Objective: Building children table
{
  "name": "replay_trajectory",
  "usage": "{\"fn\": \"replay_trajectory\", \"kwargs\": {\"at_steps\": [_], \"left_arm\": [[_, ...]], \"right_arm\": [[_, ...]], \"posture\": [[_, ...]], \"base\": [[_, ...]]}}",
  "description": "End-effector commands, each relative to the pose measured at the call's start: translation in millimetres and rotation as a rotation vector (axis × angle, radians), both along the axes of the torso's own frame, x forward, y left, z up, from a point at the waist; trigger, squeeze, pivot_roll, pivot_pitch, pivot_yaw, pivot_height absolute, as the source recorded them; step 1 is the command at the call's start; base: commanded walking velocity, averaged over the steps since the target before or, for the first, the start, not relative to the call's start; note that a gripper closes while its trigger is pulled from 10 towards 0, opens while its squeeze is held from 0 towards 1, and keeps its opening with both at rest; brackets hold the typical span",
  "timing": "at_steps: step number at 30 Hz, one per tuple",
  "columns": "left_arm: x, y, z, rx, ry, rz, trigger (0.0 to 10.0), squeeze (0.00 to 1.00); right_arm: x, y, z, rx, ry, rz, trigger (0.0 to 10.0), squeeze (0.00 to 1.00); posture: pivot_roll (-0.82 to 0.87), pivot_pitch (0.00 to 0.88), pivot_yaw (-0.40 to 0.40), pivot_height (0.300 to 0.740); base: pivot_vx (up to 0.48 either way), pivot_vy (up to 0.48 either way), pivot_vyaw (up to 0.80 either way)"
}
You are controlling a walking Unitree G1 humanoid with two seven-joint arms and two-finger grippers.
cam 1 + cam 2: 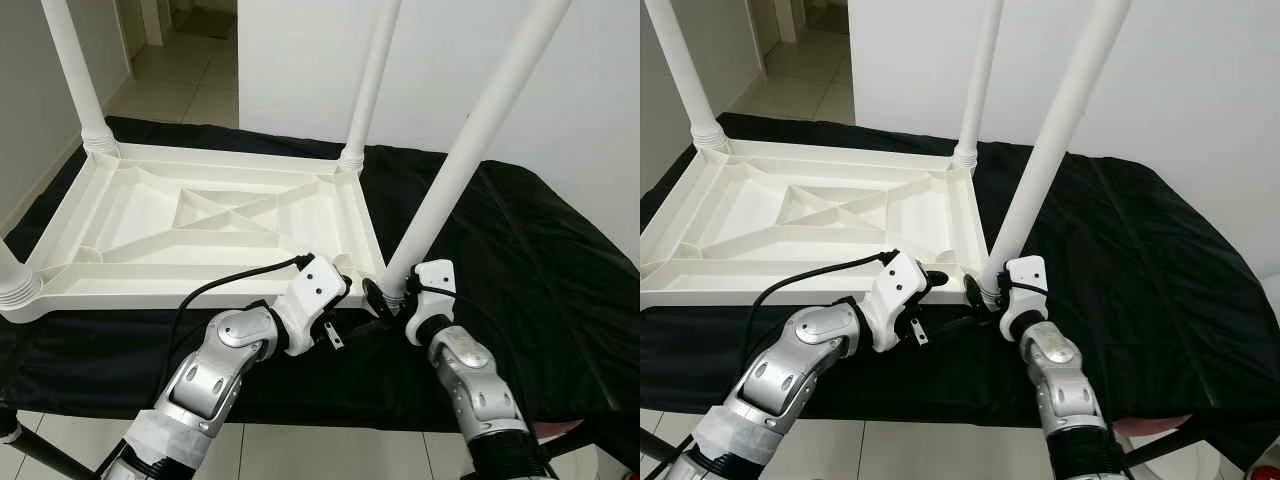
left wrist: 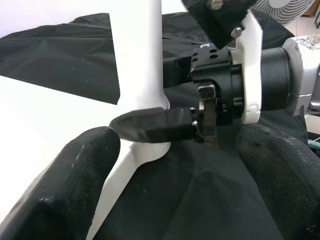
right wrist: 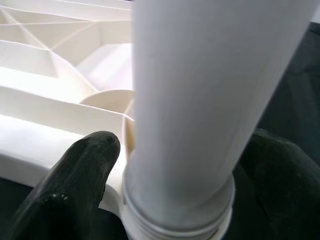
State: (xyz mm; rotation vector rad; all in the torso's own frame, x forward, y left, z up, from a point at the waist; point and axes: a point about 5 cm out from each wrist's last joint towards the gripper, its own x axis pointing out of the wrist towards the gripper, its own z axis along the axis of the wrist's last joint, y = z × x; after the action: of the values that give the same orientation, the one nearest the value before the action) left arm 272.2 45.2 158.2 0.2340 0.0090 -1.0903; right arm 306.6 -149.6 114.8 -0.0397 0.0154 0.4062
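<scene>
The upside-down white plastic table (image 1: 200,225) is seen from above by both eyes; its near-corner leg (image 3: 200,100) is seen close by both wrists.

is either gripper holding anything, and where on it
The right gripper is open around the near table leg at its base, just above the threaded collar. The left gripper is open, holding nothing.

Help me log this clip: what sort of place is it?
Probably a room in a home: tiled floor, plain white wall, a doorway to a corridor, and an upturned white table on a black-draped surface.
</scene>
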Motion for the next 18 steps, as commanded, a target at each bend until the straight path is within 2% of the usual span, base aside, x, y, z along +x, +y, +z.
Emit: {"fn": "replay_trajectory", "kwargs": {"at_steps": [1, 5, 10, 12, 14, 15, 18], "left_arm": [[1.6, -2.0, 0.7, 0.006, -0.009, 0.022, 10.0, 0.0], [2.1, -2.6, 1.1, 0.009, -0.013, 0.016, 10.0, 0.0], [2.8, -2.4, 1.9, 0.009, -0.016, 0.017, 10.0, 0.0], [3.8, -1.5, 3.3, 0.008, -0.019, 0.023, 10.0, 0.0], [3.8, -1.5, 3.3, 0.008, -0.019, 0.023, 10.0, 0.0], [3.6, -0.7, 3.6, 0.008, -0.02, 0.027, 10.0, 0.0], [3.6, -0.5, 3.7, 0.008, -0.021, 0.028, 10.0, 0.0]], "right_arm": [[1.3, 2.9, 1.1, 0.002, -0.012, 0.054, 10.0, 0.0], [10.2, 4.4, 4.3, -0.012, -0.047, 0.133, 10.0, 0.0], [13.7, 5.0, 4.9, -0.012, -0.047, 0.153, 10.0, 0.0], [22.9, 4.2, 2.7, -0.028, -0.03, 0.173, 10.0, 0.0], [22.9, 4.2, 2.7, -0.028, -0.03, 0.173, 10.0, 0.0], [26.7, 3.7, -0.4, -0.044, -0.015, 0.185, 4.8, 0.0], [27.6, 3.4, -1.5, -0.052, -0.012, 0.191, 4.8, 0.0]], "posture": [[0.0, 0.0, -0.105, 0.74], [0.0, 0.0, -0.101, 0.74], [0.01, 0.0, -0.101, 0.74], [0.01, 0.0, -0.099, 0.74], [0.01, 0.0, -0.099, 0.74], [0.02, 0.0, -0.098, 0.74], [0.02, 0.0, -0.098, 0.74]], "base": [[0.0, 0.0, 0.0], [0.0, 0.0, 0.0], [0.0, 0.0, 0.0], [0.0, 0.0, 0.0], [0.0, 0.0, 0.0], [0.0, 0.0, 0.0], [0.0, 0.0, 0.0]]}}
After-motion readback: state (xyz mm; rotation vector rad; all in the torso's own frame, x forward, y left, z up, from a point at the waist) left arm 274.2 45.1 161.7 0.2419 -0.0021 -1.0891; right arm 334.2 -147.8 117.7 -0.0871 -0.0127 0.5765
